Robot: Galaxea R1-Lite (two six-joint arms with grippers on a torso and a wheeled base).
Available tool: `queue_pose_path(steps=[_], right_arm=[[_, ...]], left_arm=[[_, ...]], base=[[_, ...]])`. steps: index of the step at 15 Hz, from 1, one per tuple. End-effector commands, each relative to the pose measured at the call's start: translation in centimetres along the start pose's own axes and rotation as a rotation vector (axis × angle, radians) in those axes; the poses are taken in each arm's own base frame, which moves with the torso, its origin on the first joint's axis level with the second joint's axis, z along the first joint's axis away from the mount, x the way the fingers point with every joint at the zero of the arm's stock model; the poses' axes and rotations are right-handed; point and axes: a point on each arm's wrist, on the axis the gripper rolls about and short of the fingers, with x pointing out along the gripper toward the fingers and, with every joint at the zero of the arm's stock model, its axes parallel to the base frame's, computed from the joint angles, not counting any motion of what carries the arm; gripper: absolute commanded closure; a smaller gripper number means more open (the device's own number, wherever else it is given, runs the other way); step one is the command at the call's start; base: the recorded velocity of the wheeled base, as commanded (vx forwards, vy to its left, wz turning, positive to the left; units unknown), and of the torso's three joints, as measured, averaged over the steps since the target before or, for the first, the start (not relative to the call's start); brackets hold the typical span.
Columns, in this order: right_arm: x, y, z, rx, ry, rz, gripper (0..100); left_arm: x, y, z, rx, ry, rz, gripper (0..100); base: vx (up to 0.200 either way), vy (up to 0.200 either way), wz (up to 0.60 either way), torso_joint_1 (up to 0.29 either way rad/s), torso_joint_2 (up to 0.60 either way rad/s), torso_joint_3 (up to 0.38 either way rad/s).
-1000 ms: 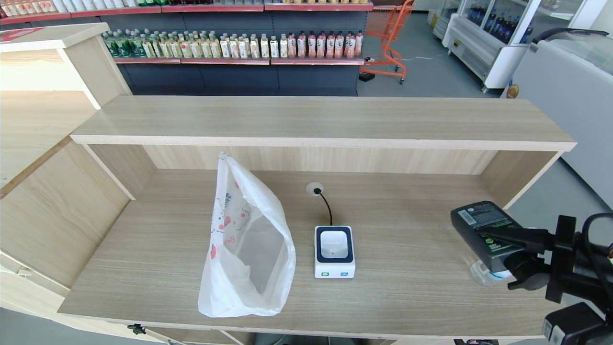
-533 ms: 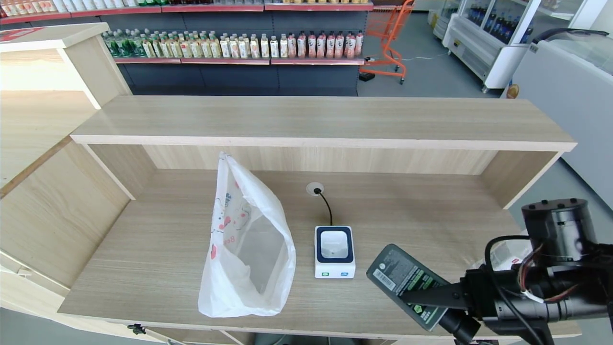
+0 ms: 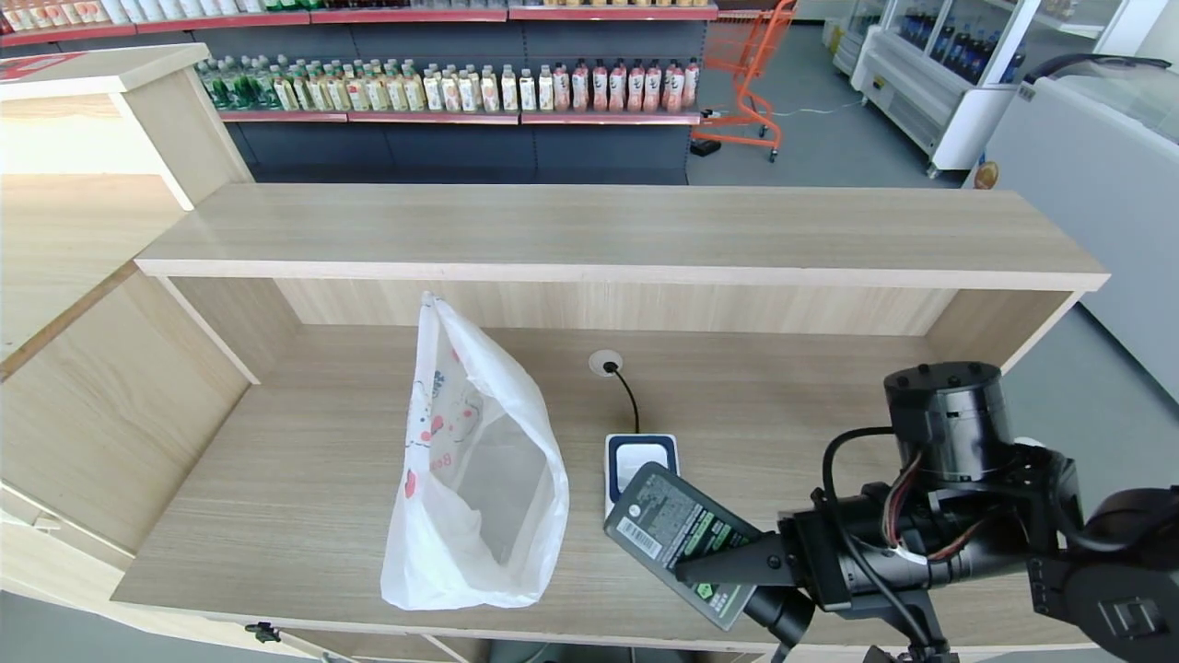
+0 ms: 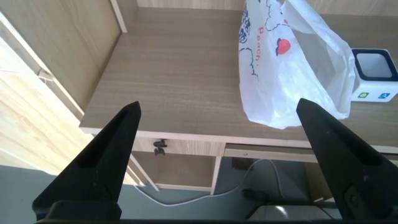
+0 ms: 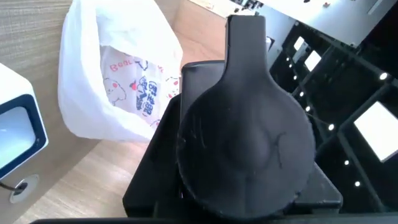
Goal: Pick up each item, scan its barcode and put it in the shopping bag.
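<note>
Over the near right part of the tabletop (image 3: 304, 488), the right gripper (image 3: 726, 564) is pinching a dark flat pack (image 3: 668, 529). It holds the pack tilted, its barcode label facing up at the end nearest the shopping bag (image 3: 479, 479). From the head view the pack covers the front of the scanner (image 3: 640, 453); whether the two touch cannot be told. The scanner's cable (image 3: 628, 396) runs back to a round hole in the wood, near the rear wall.

The white printed bag stands upright just left of the scanner, its mouth open toward it with a narrow strip of wood between them. Its base lies close to the front edge of the tabletop. Left of the bag, bare wood stretches to the side wall. More bare wood lies behind the scanner, up to the back wall beneath the upper ledge.

The left gripper (image 4: 219, 107) hangs off the front edge on the bag's left, fingers spread wide with nothing between them.
</note>
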Motion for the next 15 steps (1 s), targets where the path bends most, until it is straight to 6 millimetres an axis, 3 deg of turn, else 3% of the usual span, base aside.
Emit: queue_pose_path(steps=[1, 15], right_arm=[[1.18, 0.23, 0.12, 0.009, -0.033, -0.016, 100], [1.69, 0.99, 0.57, 0.060, -0.068, -0.031, 100]], left_arm=[[0.00, 0.00, 0.00, 0.000, 0.000, 0.001, 0], [0.00, 0.00, 0.00, 0.000, 0.000, 0.001, 0]], base=[[0.000, 0.000, 0.00, 0.000, 0.00, 0.000], [0.000, 0.000, 0.00, 0.000, 0.00, 0.000]])
